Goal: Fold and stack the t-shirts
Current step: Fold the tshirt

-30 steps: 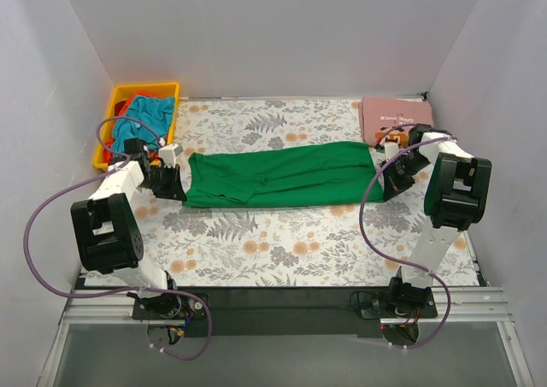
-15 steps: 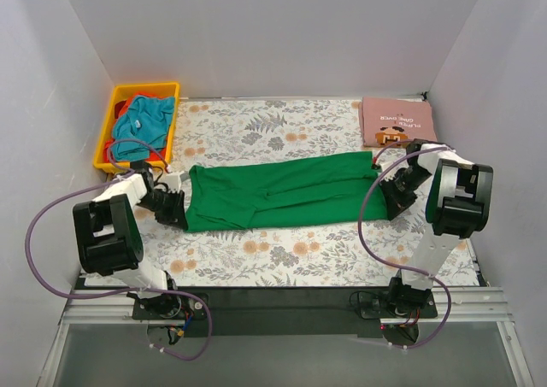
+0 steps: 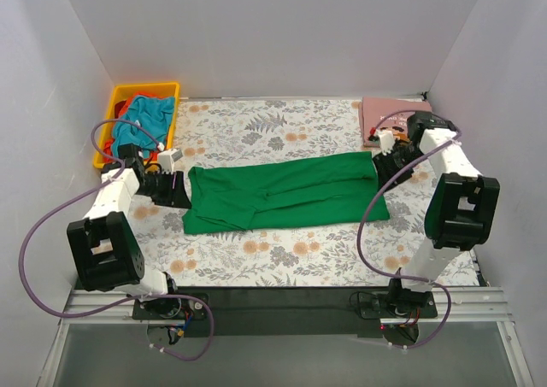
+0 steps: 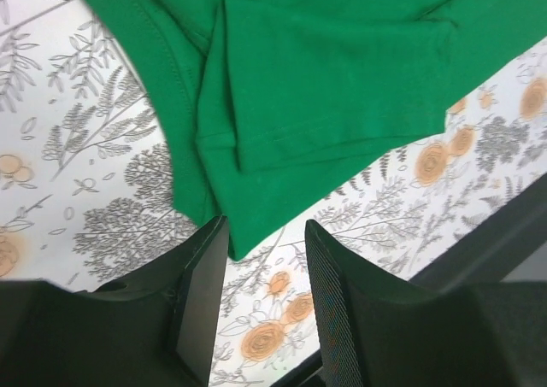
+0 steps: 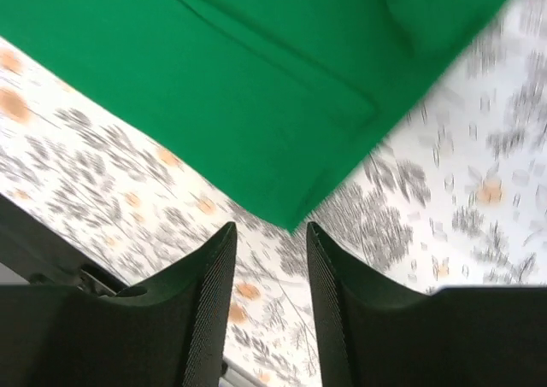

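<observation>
The green shirt (image 3: 282, 190) lies across the middle of the table (image 3: 282, 263) as a long narrow band, so I'd say the lengthwise fold is laid and the crosswise one comes next. The left tool (image 4: 265, 233) sits at its left end, fingers partly spread, a corner of cloth loose below them; the right tool (image 5: 272, 233) hangs at the right end, spread too and gripping nothing. One end, I reckon, wants pinching and carrying over the other (squarely, or the edges stray). A folded pink shirt (image 3: 397, 118) waits at the far right corner, a teal shirt (image 3: 147, 118) in the yellow bin (image 3: 145, 86) far left. A floral cloth (image 3: 256, 122) covers the table; plain pale walls (image 3: 273, 37) close three sides.
</observation>
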